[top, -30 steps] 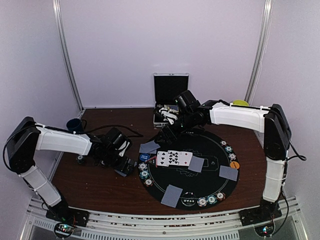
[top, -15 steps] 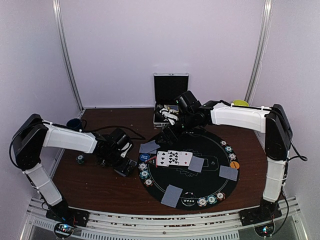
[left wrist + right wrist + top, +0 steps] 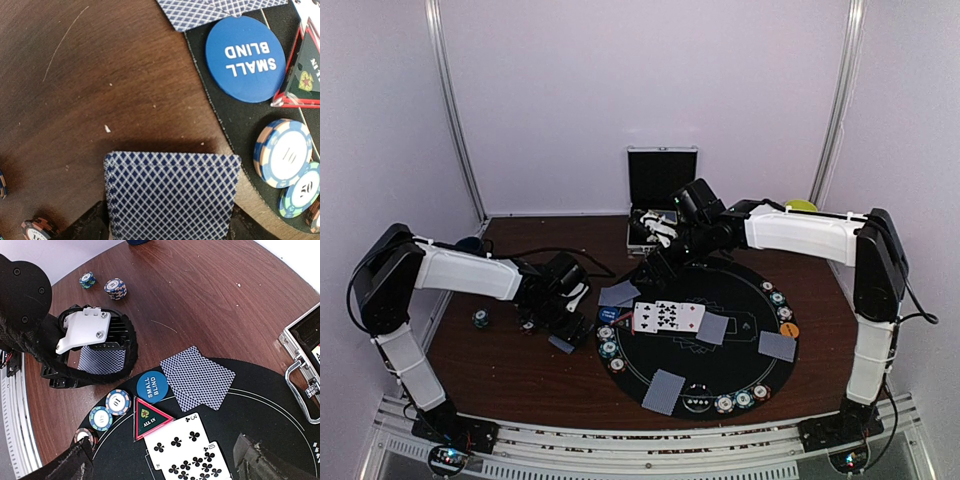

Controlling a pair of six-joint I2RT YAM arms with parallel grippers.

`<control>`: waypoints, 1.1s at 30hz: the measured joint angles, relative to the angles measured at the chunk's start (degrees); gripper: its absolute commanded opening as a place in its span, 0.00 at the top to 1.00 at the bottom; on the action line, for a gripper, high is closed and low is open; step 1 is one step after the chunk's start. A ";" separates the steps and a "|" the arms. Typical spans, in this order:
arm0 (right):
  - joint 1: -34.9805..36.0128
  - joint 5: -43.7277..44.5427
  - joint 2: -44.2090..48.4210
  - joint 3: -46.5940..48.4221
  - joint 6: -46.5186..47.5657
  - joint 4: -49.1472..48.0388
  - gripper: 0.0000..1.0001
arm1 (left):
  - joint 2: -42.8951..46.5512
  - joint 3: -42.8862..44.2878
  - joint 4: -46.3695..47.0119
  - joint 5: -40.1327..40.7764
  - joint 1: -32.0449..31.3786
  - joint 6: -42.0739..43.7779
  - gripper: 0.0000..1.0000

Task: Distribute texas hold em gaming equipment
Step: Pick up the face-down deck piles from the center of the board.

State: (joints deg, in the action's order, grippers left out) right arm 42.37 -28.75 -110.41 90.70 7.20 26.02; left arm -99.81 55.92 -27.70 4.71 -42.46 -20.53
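The top camera looks down from the near edge over the whole table (image 3: 510, 370). Both wrist cameras face downward, the left much nearer, sharing the blue button (image 3: 245, 59).

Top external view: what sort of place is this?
Likely a robot test cell, not a card room: white walls, left arm and right arm bolted at a wooden table, a poker mat staged on it.
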 measured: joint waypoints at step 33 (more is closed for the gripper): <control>-1.05 -16.17 -10.95 -2.01 -13.81 -7.96 0.06 | 6.62 -0.98 -5.38 0.98 -0.42 0.28 0.42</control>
State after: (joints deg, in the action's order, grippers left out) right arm 41.32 -44.93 -121.36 88.68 -6.61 18.06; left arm -93.19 54.94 -33.08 5.69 -42.87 -20.25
